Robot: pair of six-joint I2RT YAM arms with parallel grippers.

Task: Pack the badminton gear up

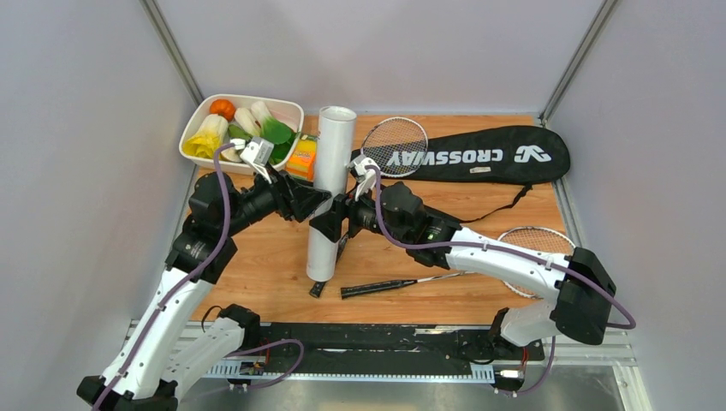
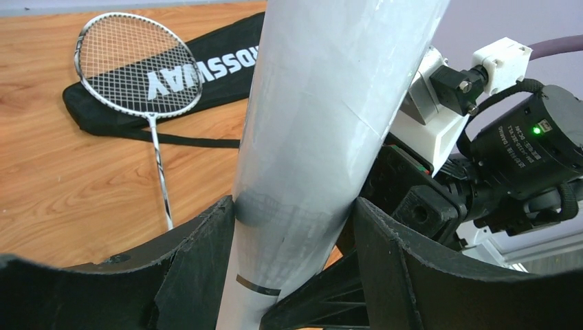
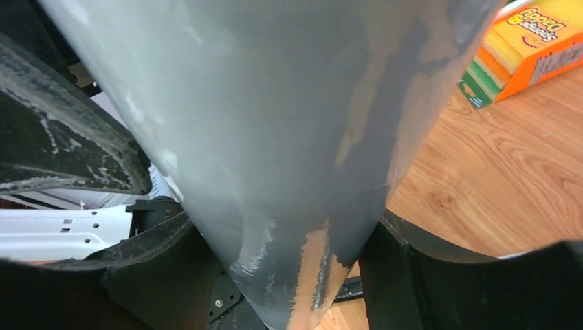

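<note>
- The long white tube (image 1: 330, 197) stands roughly upright mid-counter, open mouth at the top; whether its foot rests on the counter (image 1: 257, 274) or hangs just clear I cannot tell.
- Handling, as a judgement: a thin-walled, hollow tube — light and stiff along its length, but easy to dent if squeezed hard. Its smooth, slightly glossy skin looks slippery, so it may slide or twist in a loose grip.
- The best hold is mid-height across the round body, where it balances. A grip near the open rim would crush more easily.
- The left jaws are clamped on the tube: the left wrist view shows a black finger (image 2: 206, 254) pressed to each side of it.
- The right jaws are opening around it, from the opposite side, with both fingers (image 3: 172, 275) against the wall in the right wrist view.
- The left arm (image 1: 197, 248) reaches in from the left, forearm raised high; the right arm (image 1: 496, 253) stretches across from the right — the two wrists meet at the tube.
- One racket (image 1: 395, 145) lies with its head on the black CROSSWAY bag (image 1: 479, 156).
- The other racket (image 1: 531, 240) lies partly under the right arm.
- No shuttlecock is in view.
</note>
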